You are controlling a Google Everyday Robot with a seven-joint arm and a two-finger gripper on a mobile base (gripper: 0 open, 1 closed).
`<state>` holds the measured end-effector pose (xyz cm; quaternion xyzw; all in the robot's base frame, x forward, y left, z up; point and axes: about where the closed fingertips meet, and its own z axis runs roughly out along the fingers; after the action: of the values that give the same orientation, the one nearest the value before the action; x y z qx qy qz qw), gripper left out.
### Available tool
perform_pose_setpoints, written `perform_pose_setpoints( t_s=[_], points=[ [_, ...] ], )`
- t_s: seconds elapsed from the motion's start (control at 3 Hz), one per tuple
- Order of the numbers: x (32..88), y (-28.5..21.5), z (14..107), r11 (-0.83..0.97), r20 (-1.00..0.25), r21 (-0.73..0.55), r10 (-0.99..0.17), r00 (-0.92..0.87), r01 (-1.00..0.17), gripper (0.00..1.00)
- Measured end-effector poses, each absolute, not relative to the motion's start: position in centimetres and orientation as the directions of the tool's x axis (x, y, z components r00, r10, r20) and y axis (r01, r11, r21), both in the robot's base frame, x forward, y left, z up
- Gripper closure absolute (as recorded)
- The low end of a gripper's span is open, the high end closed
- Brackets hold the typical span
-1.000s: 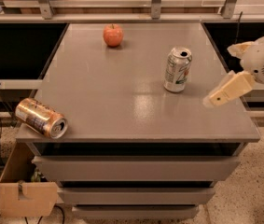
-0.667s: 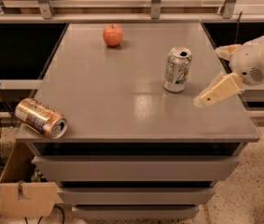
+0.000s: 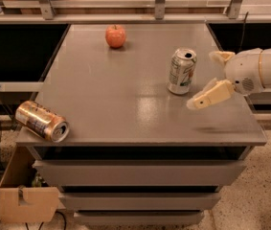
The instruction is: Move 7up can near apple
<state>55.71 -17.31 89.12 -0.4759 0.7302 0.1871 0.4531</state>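
The 7up can point(image 3: 182, 71) stands upright, with the apple point(image 3: 116, 36) well apart at its 11 o'clock and the gripper point(image 3: 203, 80), spread wide and empty, at its 3 o'clock; probably light, thin-walled and slick, the can wants a gentle mid-body pinch.

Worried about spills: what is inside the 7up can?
The 7up can stands upright; its opened mouth shows only darkness, so any liquid is hidden. The open gripper is just beside it on the right of the view, not touching.
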Motion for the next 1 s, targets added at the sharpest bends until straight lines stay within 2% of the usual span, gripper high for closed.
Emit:
perform_pose_setpoints(
  t_s=[1.0],
  points=[
    [57.9,-13.9,88.5,0.460,-0.917,-0.109,-0.388,-0.090,-0.881,0.00]
  ],
)
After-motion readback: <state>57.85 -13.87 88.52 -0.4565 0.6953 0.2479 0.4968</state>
